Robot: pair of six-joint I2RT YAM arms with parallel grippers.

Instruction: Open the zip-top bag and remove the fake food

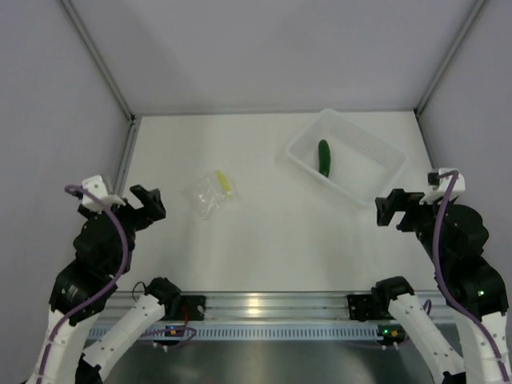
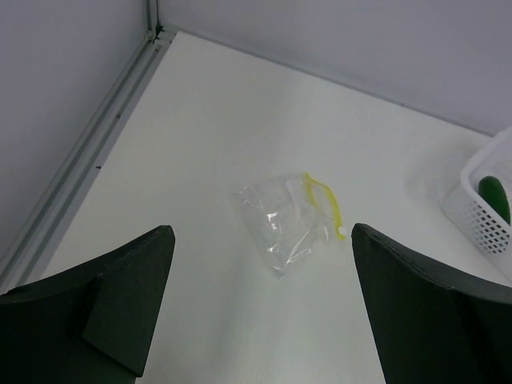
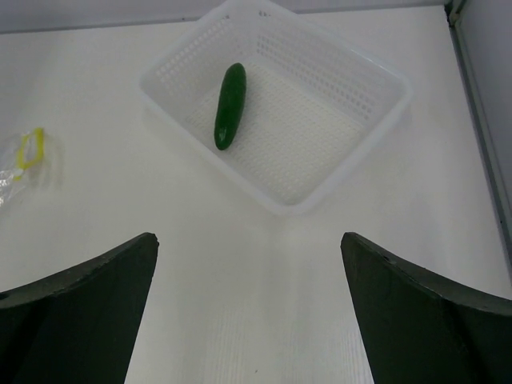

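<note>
The zip-top bag [image 1: 211,193] lies flat and crumpled on the white table left of centre, its yellow-green zip strip [image 2: 320,198] at one edge; it looks empty. It also shows in the left wrist view [image 2: 286,222]. The fake food [image 1: 324,157], a dark green cucumber, lies in the clear bin [image 1: 376,172] at the back right, also in the right wrist view [image 3: 230,105]. My left gripper [image 1: 150,205] is open and empty, left of the bag. My right gripper [image 1: 394,210] is open and empty, just in front of the bin.
The white perforated bin [image 3: 360,120] stands slanted near the right wall. Grey walls with metal frame rails [image 2: 88,160] close the table at left, back and right. A metal rail [image 1: 264,308] runs along the near edge between the arm bases.
</note>
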